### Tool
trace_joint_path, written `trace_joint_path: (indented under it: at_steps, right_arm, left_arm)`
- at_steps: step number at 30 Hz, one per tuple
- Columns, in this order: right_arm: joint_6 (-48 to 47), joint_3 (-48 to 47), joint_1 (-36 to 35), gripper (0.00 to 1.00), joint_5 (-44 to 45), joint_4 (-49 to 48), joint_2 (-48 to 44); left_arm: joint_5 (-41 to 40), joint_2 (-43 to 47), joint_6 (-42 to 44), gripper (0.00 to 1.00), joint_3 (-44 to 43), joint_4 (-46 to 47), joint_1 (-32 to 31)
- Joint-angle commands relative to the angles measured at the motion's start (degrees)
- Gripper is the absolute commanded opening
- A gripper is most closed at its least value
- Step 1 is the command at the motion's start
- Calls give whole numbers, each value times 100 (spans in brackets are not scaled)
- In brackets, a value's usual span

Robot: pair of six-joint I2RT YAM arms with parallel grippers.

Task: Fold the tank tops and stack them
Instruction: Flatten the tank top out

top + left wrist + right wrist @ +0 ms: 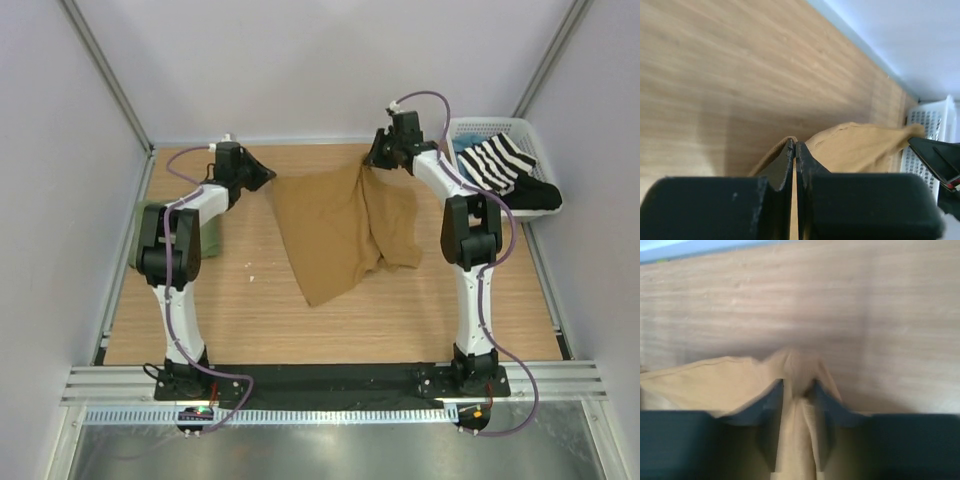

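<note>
The tan-brown tank top [330, 235] hangs stretched between my two grippers at the far side of the table, its lower part lying crumpled on the wood. My left gripper [262, 178] is shut on its left corner, and the cloth edge [767, 155] curves round the closed tips [795, 145]. My right gripper [372, 160] is at the right corner. Its fingers [797, 387] stand apart with a blurred fold of tan cloth [705, 380] loose between them. The olive green tank top [212, 238] lies folded at the left, mostly under my left arm.
A white basket [530, 130] at the back right holds a black-and-white striped garment [497, 162] and a black garment [530, 195]. Walls close the table on three sides. A metal rail runs along the near edge by the arm bases.
</note>
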State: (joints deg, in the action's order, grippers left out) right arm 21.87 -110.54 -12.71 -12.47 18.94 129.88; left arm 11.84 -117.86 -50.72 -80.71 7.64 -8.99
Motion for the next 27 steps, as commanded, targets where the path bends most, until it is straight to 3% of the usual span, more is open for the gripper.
trace_joint_path:
  at_steps: [1, 2, 3, 4, 5, 6, 10, 16, 21, 23, 27]
  right_arm:
    - [37, -1055, 120, 42, 438, 187, 379]
    - [54, -1240, 120, 64, 438, 293, 467]
    - [89, -1529, 128, 67, 482, 434, 520]
    - [98, -1532, 120, 68, 517, 557, 459]
    - [90, -1288, 120, 68, 552, 550, 354]
    - [72, -1086, 120, 68, 587, 506, 31]
    - [133, 293, 137, 64, 886, 137, -1005]
    - [326, 1815, 181, 51, 1220, 574, -2185]
    - [634, 3229, 164, 48, 1447, 734, -3336]
    - [678, 3956, 155, 40, 1493, 664, -3853]
    - [714, 4874, 163, 40, 1485, 594, -4531]
  left_arm:
    - [-148, -333, -88, 2, -567, 203, 161]
    - [-120, -377, -35, 28, -673, 46, 170]
    - [-181, -378, 26, 44, -779, -60, 179]
    - [-269, -334, 62, 51, -789, -130, 170]
    - [-330, -273, 97, 74, -780, -288, 179]
    - [-375, -168, 141, 80, -675, -350, 170]
    - [-594, 726, 404, 87, -201, -622, 153]
    - [-814, 2108, 712, 85, 783, -1501, -347]
    - [-982, 3461, 546, 79, 2003, -2012, -822]
    - [-1025, 3787, 493, 77, 2277, -2274, -1103]
    - [-1131, 4323, 519, 76, 2753, -2740, -1753]
